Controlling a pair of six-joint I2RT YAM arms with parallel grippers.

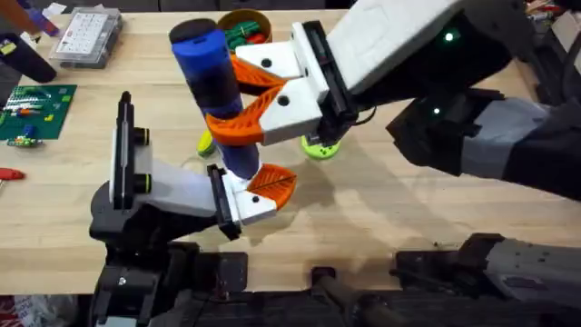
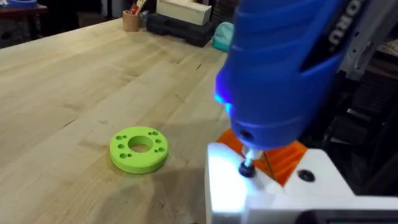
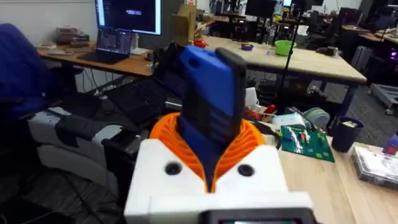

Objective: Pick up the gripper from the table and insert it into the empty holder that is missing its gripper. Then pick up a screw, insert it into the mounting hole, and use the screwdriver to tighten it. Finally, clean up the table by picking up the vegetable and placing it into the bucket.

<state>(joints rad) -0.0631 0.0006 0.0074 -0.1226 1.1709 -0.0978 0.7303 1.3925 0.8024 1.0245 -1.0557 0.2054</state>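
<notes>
Wooden surface [image 1: 390, 200] carries all. Holder [image 1: 154, 186]: white-grey arm, black plate, lower left. Right gripper [image 1: 243, 98] clamped on screwdriver [image 1: 213, 82]: blue cylinder, black bands, upright, bit on holder's white block beside small orange ribbed gripper [image 1: 272, 184]. Left gripper: cannot tell.

Blue, black-banded screwdriver [image 1: 214, 82]; orange ribbed gripper [image 1: 273, 184]; green disc [image 2: 139, 148].

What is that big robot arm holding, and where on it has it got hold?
The right gripper holds the blue screwdriver upright, its orange fingers clamped around the middle of the body. The bit points down onto the white block of the small gripper.
</notes>
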